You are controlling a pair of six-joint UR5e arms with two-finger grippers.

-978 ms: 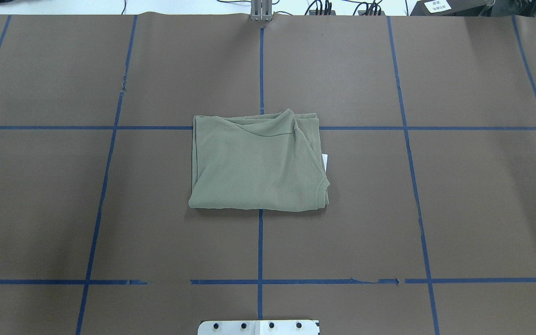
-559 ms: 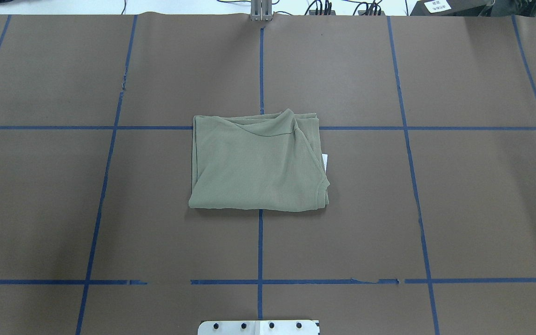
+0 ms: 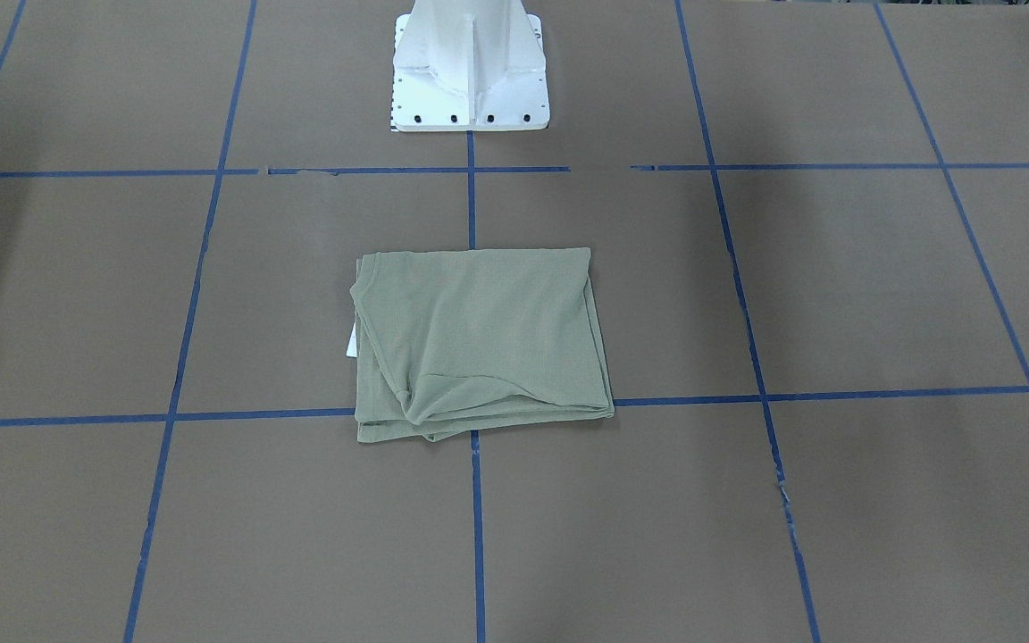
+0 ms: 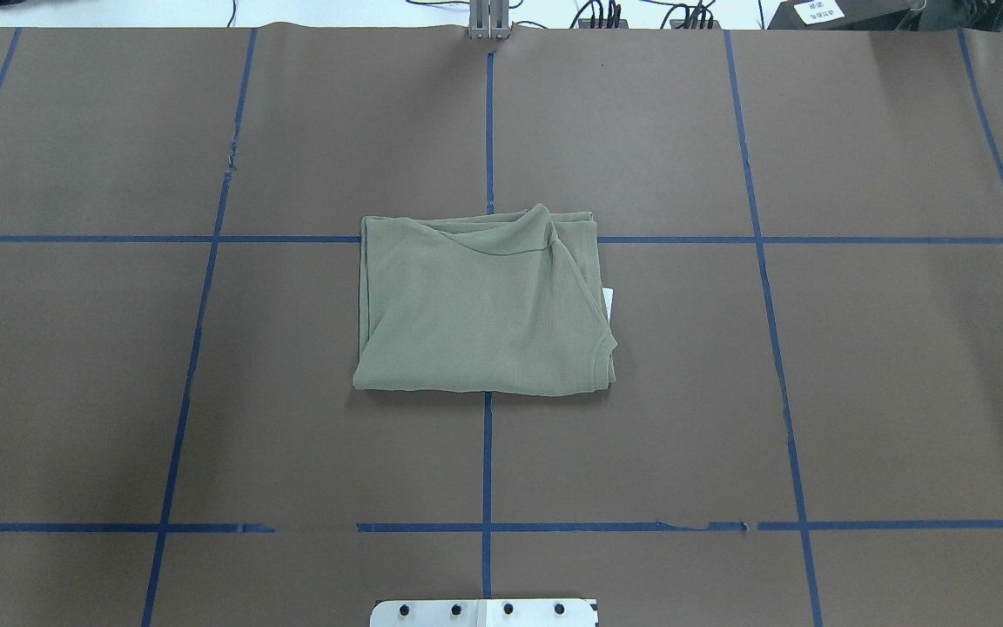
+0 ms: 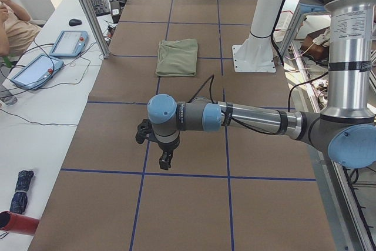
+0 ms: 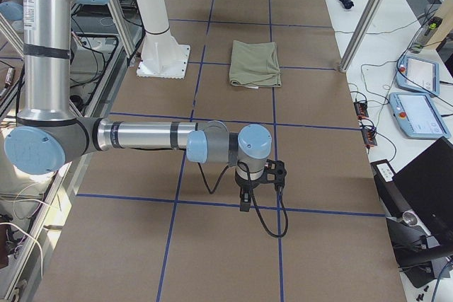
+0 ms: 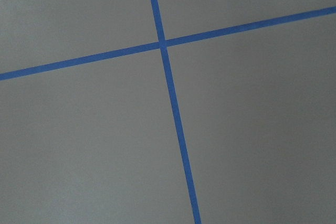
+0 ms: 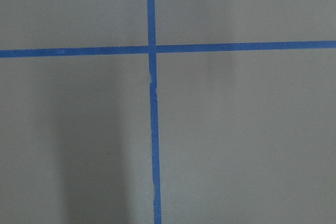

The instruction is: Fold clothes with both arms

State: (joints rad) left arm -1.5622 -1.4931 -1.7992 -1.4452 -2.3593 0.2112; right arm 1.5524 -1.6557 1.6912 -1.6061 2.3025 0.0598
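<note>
The sage-green shirt (image 4: pixel 484 305) lies folded into a neat rectangle at the table's middle, also in the front-facing view (image 3: pixel 479 344), the left view (image 5: pixel 177 57) and the right view (image 6: pixel 255 63). A white hang tag (image 4: pixel 609 303) peeks out at its right edge. My left gripper (image 5: pixel 165 161) hangs over the table far from the shirt, seen only in the left view; I cannot tell whether it is open or shut. My right gripper (image 6: pixel 244 203) likewise shows only in the right view, far from the shirt; its state cannot be told. Neither touches the shirt.
Brown table cover with blue tape grid lines (image 4: pixel 488 461). The white pedestal base (image 3: pixel 470 67) stands at the robot's side. Tablets (image 5: pixel 67 43) and cables lie on the side bench beyond the far edge. Both wrist views show only tape crossings (image 7: pixel 163 43) (image 8: pixel 151 49).
</note>
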